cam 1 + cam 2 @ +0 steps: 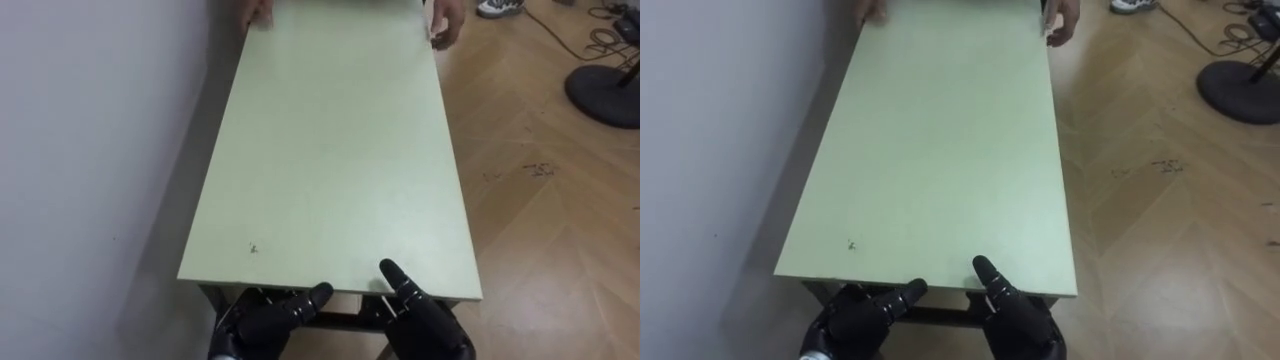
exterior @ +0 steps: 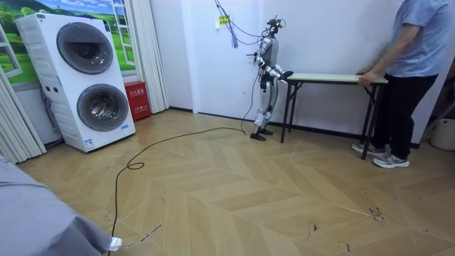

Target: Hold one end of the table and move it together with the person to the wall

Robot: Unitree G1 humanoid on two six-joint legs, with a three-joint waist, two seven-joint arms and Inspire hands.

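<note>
My left robot hand point(image 1: 268, 322) and right robot hand point(image 1: 425, 325) sit at the table's point(image 1: 330, 150) near edge, and I can't tell whether they grip it. The table stands along the wall point(image 1: 90, 150) — a person point(image 2: 412, 50) holds its far end.

White wall point(image 2: 206, 57) along the back, plain and evenly lit. The floor point(image 2: 284, 206) is pale wood laid in a herringbone pattern, and there are dark scuff marks point(image 1: 540, 170) on the boards. Over on the room view's left, a washer and dryer point(image 2: 85, 78) stand stacked one on the other, with a red box point(image 2: 136, 100) on the floor just beside them and long pale curtains point(image 2: 151, 50) hanging behind. Above the machines is a picture of green fields point(image 2: 85, 7). A round black stand base point(image 1: 603, 95) sits on the floor, with loose cables point(image 1: 600, 40) near it.
</note>
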